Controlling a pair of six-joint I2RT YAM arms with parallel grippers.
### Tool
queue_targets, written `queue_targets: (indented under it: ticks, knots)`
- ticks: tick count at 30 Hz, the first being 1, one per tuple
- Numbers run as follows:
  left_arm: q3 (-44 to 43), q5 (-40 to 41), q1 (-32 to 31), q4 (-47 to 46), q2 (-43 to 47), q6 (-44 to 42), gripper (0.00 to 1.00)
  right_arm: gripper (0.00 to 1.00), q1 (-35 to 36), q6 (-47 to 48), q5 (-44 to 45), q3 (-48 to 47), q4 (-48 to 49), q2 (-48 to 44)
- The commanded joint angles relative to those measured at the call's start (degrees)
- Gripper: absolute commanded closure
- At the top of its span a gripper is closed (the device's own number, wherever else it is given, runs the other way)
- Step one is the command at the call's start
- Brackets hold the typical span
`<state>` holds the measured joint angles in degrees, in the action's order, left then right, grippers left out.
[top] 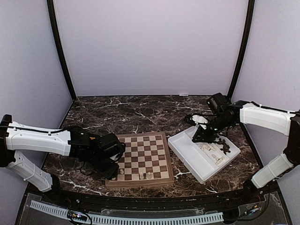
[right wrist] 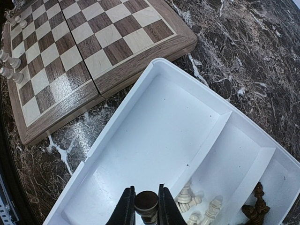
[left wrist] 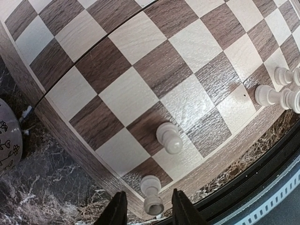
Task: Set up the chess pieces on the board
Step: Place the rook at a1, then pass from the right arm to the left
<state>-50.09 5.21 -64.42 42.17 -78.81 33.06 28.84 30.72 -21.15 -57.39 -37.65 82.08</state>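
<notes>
Okay, top view: the board (top: 145, 146) lies near centre on the surface (top: 140, 112). The left end effector (top: 111, 169) is over its near left corner, and the right end effector (top: 202, 136) is over the white tray (top: 186, 151) at right. Left wrist: jaws narrowly parted either side of a cream rook (left wrist: 152, 197) standing on the corner square, not gripping. Right wrist: jaws pinch a dark brown piece (right wrist: 146, 202) above the tray, with cream pieces (right wrist: 187, 199) lying inside.

The left arm (top: 40, 140), at lower left, wore smooth white shells over black joints; the right arm (top: 265, 117), at the right edge, matched it; thin black cables (top: 35, 130) ran along both; the fingers (left wrist: 117, 211) were black, tapered.
</notes>
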Motion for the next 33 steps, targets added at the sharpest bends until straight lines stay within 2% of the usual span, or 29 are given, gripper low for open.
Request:
queue_targets:
  ticks: [1, 4, 8, 14, 18, 22, 25, 26, 27, 28, 30, 33]
  knots:
    - [-4.4, 2.0, -0.3, 2.9, 2.0, -0.6, 0.62, 0.88, 0.0, -0.3, -0.9, -0.5, -0.2, -0.5]
    - [-8.2, 3.7, -0.3, 2.1, 4.9, -1.6, 0.58, 0.87, 0.3, 0.7, -2.3, -1.9, -2.1, -1.3]
    - [-12.5, 2.9, 1.1, -6.8, 6.3, -2.0, 0.53, 0.86, 3.1, 2.3, 0.1, -4.1, -4.3, -2.2]
    - [-16.5, -9.1, 7.2, -24.3, -1.0, 2.0, 0.52, 0.86, 10.9, 5.0, 8.0, -10.2, -7.8, -1.6]
    - [-17.5, -19.4, 9.3, -37.1, -7.3, 5.9, 0.52, 0.87, 13.3, 4.2, 7.0, -14.9, -8.8, -1.0]
    - [-15.3, -22.8, 9.4, -50.5, -10.9, 4.3, 0.52, 0.89, 12.4, -1.9, 0.0, -21.0, -6.8, -1.3]
    - [-8.3, -21.7, 9.3, -70.0, -8.9, 2.2, 0.52, 0.89, 9.4, -8.5, -10.3, -25.8, -4.6, -0.9]
    - [-4.8, -20.6, 9.3, -73.9, -7.8, -0.1, 0.51, 0.89, 7.9, -11.2, -13.7, -27.1, -3.3, -0.5]
    - [-3.4, -19.6, 9.2, -80.8, -7.3, -1.5, 0.52, 0.89, 6.1, -14.6, -18.0, -27.8, -1.4, -0.3]
    - [-0.8, -17.6, 8.9, -83.6, -6.5, -5.2, 0.52, 0.9, 4.3, -18.4, -22.4, -27.8, 1.1, -0.1]
    - [1.8, -14.9, 7.9, -94.4, -6.5, -11.9, 0.53, 0.9, 1.3, -30.2, -31.7, -26.4, 7.6, 0.1]
    - [2.1, -11.0, 5.2, -103.6, -9.3, -19.9, 0.54, 0.88, -1.1, -43.8, -38.9, -22.4, 18.9, -0.2]
